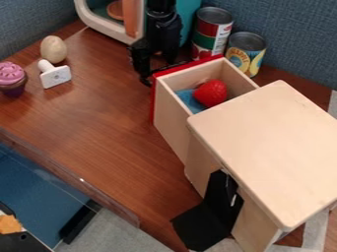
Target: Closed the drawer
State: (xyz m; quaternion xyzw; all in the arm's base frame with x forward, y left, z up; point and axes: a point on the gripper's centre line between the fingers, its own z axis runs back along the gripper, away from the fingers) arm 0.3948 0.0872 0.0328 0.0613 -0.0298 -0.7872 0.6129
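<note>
The wooden drawer (172, 109) stands open, pulled out of its cabinet (270, 142), with a red strawberry (211, 93) and something blue (189, 100) inside. The black end effector (156, 69) hangs at the drawer's red front; whether it is spread or pressed together, I cannot tell.

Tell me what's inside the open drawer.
In the drawer are a red strawberry and something blue, partly covered; the box top hides the drawer's far end.
</note>
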